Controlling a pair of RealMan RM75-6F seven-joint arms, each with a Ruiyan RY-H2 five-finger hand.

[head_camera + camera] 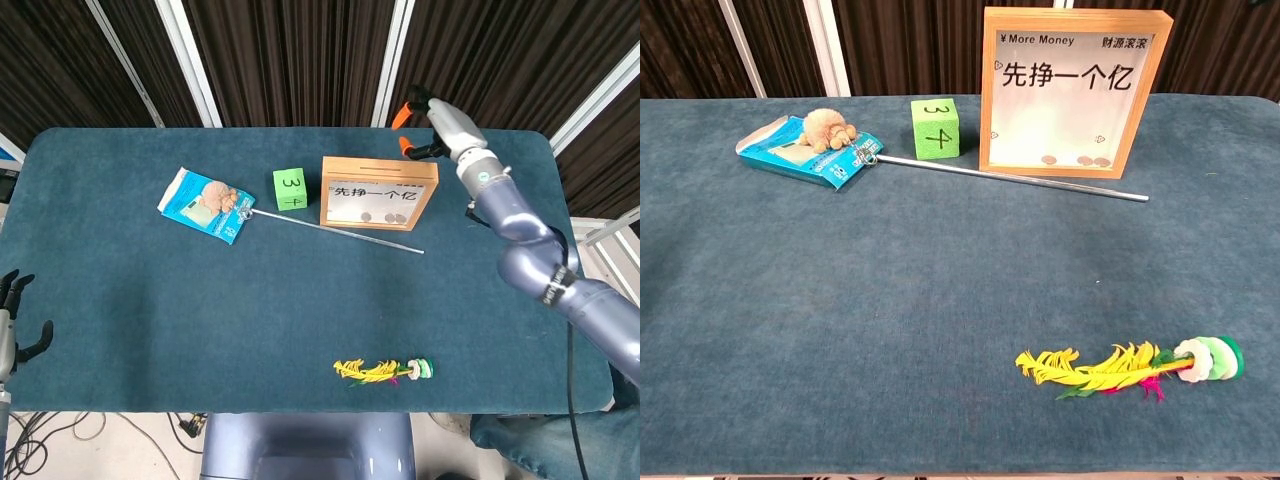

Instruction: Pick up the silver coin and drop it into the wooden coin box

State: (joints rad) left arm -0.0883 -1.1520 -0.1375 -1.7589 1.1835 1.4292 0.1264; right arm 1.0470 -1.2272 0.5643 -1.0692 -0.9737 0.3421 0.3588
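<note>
Presently the table (pixel 300 330) carries the wooden coin box (pixel 1072 92) upright near its far edge, beside a green cube (pixel 935 128) and a thin metal rod (pixel 1010 178). Behind the box's clear pane lie several coins; the silver coin (pixel 1085 160) appears to rest among them (exact identity uncertain). Judged light, rigid and slippery, it is best pinched by its edges. The right hand (pixel 432 125) hangs above and behind the box, fingers apart, holding nothing. The left hand (pixel 12 320) idles unladen at the table's near corner.
</note>
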